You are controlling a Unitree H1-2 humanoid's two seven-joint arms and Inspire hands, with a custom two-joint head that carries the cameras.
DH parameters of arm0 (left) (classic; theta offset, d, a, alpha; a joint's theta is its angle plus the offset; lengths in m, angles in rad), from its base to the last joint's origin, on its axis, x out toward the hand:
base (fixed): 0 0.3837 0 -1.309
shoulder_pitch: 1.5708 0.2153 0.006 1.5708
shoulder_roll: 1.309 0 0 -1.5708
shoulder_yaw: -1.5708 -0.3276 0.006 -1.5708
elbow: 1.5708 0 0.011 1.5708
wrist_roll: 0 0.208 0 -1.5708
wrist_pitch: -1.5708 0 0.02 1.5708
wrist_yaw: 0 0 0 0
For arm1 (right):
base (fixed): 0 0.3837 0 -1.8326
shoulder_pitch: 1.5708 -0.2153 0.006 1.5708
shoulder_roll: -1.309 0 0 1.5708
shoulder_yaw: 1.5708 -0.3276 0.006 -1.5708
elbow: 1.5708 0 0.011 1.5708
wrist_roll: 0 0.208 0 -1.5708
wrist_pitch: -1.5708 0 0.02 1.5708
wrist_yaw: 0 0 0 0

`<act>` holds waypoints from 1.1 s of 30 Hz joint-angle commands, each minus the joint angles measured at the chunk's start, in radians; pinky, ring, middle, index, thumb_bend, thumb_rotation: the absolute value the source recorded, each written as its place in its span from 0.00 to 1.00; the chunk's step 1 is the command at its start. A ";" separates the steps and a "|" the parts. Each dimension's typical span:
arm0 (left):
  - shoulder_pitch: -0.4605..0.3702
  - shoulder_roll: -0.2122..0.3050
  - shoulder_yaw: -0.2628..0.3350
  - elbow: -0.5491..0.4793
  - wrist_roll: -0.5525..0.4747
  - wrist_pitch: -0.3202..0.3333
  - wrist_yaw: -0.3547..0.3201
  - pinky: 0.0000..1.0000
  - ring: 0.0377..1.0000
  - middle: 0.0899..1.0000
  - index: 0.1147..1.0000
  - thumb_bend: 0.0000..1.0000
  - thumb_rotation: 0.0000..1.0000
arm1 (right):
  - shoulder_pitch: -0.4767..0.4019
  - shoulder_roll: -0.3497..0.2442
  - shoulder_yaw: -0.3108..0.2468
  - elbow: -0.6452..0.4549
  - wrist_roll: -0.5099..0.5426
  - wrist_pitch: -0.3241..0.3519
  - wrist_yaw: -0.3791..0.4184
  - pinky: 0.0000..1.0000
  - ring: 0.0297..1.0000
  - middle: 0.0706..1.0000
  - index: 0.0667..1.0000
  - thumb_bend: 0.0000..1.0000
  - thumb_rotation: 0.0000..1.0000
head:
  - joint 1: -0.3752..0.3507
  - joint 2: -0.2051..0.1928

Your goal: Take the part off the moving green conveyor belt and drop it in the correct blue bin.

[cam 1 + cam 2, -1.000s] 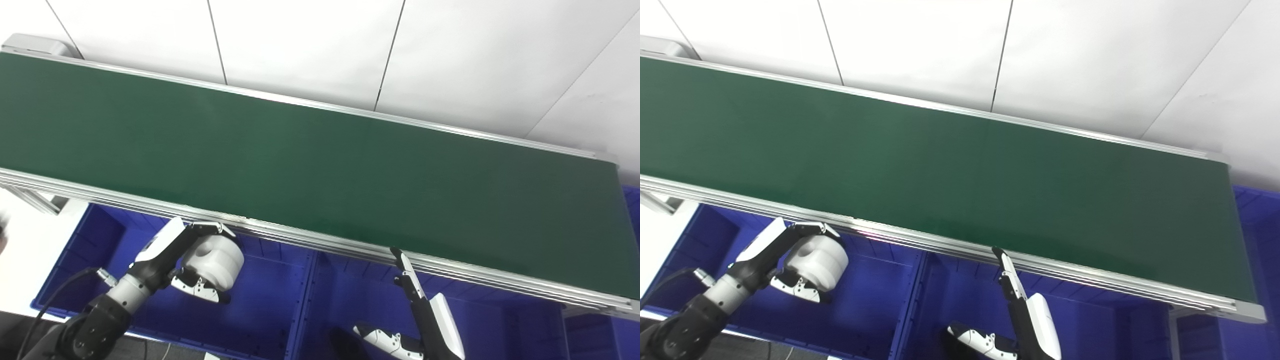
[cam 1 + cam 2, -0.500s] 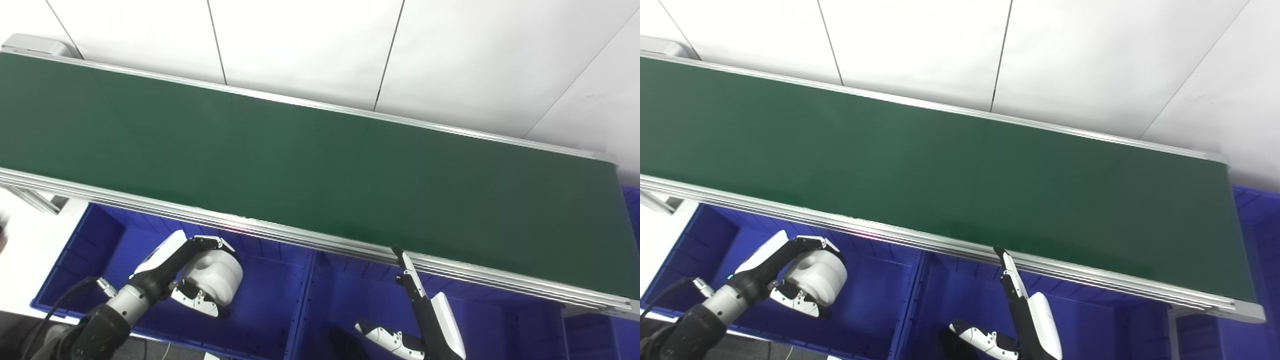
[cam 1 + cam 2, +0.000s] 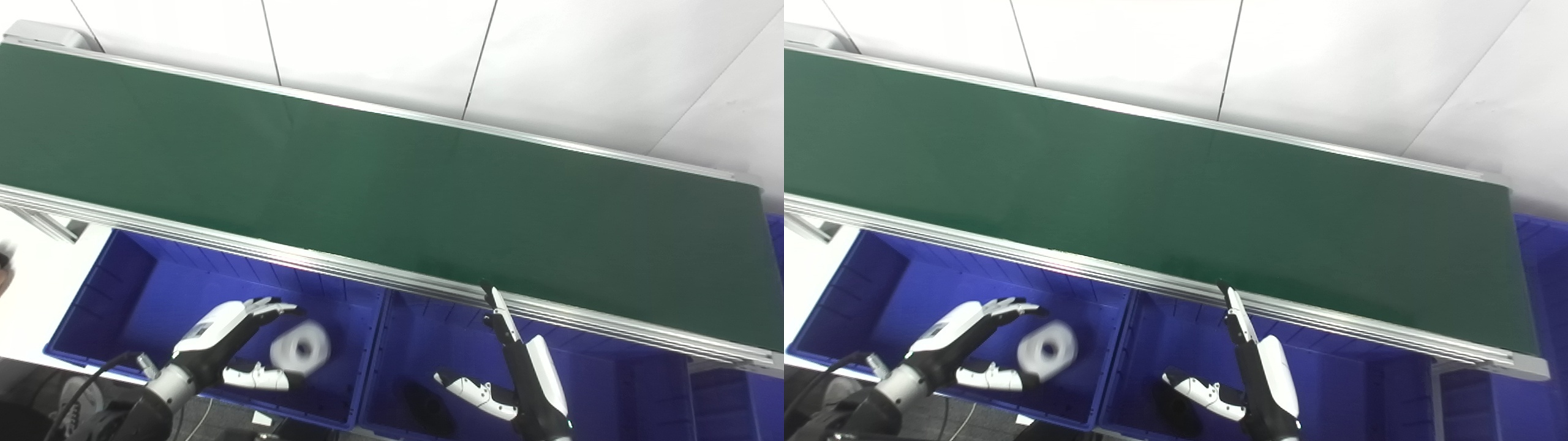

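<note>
A white round part (image 3: 301, 348) with a centre hole, blurred by motion, is inside the left blue bin (image 3: 116, 294), just right of my left hand (image 3: 236, 343). That hand is open, its fingers spread above and below the part and no longer holding it. My right hand (image 3: 511, 367) is open over the middle blue bin (image 3: 612, 380), fingers pointing up toward the belt's near rail. The green conveyor belt (image 3: 380, 184) carries nothing in view.
A dark object (image 3: 429, 407) lies on the middle bin's floor beside my right hand. The belt's aluminium rail (image 3: 367, 278) runs just above both bins. A further blue bin (image 3: 773, 236) shows at the far right edge. White wall panels stand behind.
My left hand has opened and let go of the white part, which now drops to its right inside the left bin. The whole picture has shifted slightly upward, so the camera moved. The right hand barely moved.
</note>
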 commanded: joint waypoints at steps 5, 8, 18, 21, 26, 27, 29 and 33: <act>-0.017 0.028 0.014 0.026 -0.123 -0.168 0.020 0.95 0.89 0.85 0.79 0.79 0.93 | 0.014 0.009 0.010 -0.047 0.000 0.009 0.004 0.86 0.97 1.00 1.00 0.74 0.64 | -0.030 0.002; -0.030 0.014 0.006 0.054 -0.213 -0.244 0.008 0.93 0.87 0.84 0.81 0.81 0.93 | 0.020 0.008 0.016 -0.048 -0.006 0.005 0.001 0.87 0.97 1.00 1.00 0.74 0.65 | -0.076 -0.003; -0.122 -0.001 -0.057 0.135 -0.396 -0.323 0.026 0.83 0.87 0.88 0.87 0.84 0.81 | 0.039 0.038 0.048 -0.042 -0.022 0.012 -0.017 0.88 0.97 1.00 1.00 0.76 0.62 | -0.326 -0.023; -0.141 0.002 -0.079 0.160 -0.402 -0.323 0.081 0.82 0.86 0.88 0.87 0.82 0.77 | 0.036 0.054 0.058 -0.022 -0.040 0.005 -0.033 0.86 0.96 1.00 1.00 0.77 0.63 | -0.367 -0.027; -0.147 0.064 -0.177 0.197 -0.357 -0.323 0.295 0.84 0.88 0.89 0.88 0.78 0.73 | 0.027 0.082 0.075 0.000 -0.060 0.017 -0.045 0.84 0.96 1.00 1.00 0.77 0.61 | -0.431 -0.031; -0.149 0.079 -0.193 0.201 -0.362 -0.323 0.317 0.85 0.88 0.90 0.88 0.79 0.74 | 0.025 0.086 0.078 0.002 -0.063 0.020 -0.046 0.85 0.96 1.00 1.00 0.77 0.60 | -0.435 -0.031; -0.155 0.098 -0.218 0.209 -0.386 -0.323 0.339 0.85 0.88 0.89 0.89 0.79 0.75 | 0.024 0.091 0.080 0.005 -0.068 0.024 -0.046 0.85 0.97 1.00 1.00 0.77 0.59 | -0.435 -0.033; -0.166 0.110 -0.232 0.221 -0.440 -0.323 0.323 0.83 0.86 0.88 0.88 0.81 0.74 | 0.024 0.095 0.081 0.006 -0.075 0.028 -0.048 0.85 0.97 1.00 1.00 0.78 0.58 | -0.422 -0.031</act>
